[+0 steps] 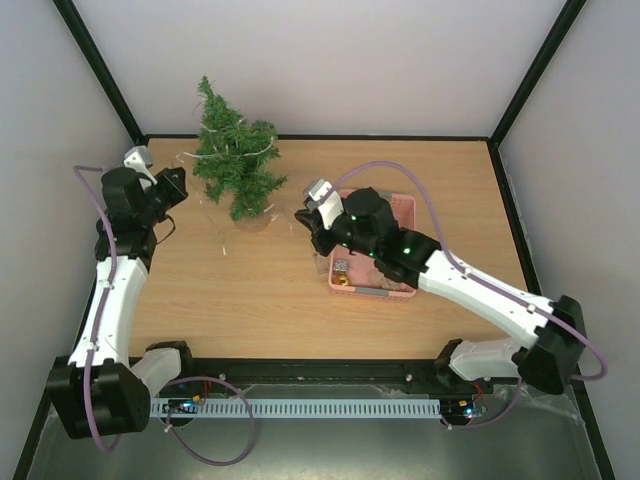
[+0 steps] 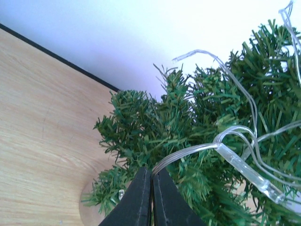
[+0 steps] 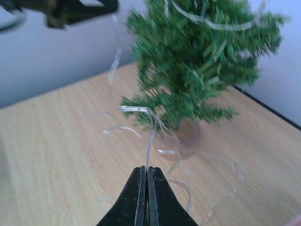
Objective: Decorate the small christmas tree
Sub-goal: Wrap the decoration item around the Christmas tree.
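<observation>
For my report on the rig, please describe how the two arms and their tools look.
Both arms have white links and black joints: left arm, right arm. A purple cable runs along each. Green lights glow on the right one. The left tool and right tool each end in two black tapered fingers.

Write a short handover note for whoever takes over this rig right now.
Left gripper: shut on the light string, right against the small christmas tree.
Right gripper: shut on another stretch of the same string, in front of the tree, above the table.
Tree: upright at the back left of the table. Pink basket: to its right, small items inside.
Done: string partly draped over the branches.
Left: loose loops lie on the table by the tree's base; wind them on, then probably the basket's items.
</observation>
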`<state>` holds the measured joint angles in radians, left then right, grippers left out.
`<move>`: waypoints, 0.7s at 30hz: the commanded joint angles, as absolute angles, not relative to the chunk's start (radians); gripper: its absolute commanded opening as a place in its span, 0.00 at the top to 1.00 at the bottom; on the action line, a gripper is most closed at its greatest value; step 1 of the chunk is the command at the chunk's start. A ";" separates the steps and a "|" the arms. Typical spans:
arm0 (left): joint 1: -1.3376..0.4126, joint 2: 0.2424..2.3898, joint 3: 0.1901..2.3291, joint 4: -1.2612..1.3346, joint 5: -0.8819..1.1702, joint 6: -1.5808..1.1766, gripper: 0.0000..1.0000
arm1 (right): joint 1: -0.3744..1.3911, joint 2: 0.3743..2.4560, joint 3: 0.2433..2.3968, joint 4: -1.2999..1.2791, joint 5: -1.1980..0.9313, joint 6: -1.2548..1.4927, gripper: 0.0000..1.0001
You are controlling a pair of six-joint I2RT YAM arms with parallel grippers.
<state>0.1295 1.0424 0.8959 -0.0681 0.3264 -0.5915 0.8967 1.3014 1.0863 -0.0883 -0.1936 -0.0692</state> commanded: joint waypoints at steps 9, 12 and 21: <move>0.135 1.104 0.937 -0.112 0.278 -0.551 0.83 | 0.903 1.184 1.213 -0.033 -0.606 -0.049 0.98; 0.135 1.102 0.948 -0.144 0.278 -0.543 0.72 | 0.902 1.187 1.244 0.033 -0.607 -0.015 0.98; 0.134 0.970 0.942 -0.249 0.318 -0.465 0.48 | 0.902 1.232 1.281 0.176 -0.525 0.097 0.98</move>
<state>0.1295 1.0592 0.9188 -0.1997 0.2890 -0.5270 0.8974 1.2160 1.2350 0.0811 -0.5537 0.0311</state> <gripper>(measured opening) 0.490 0.018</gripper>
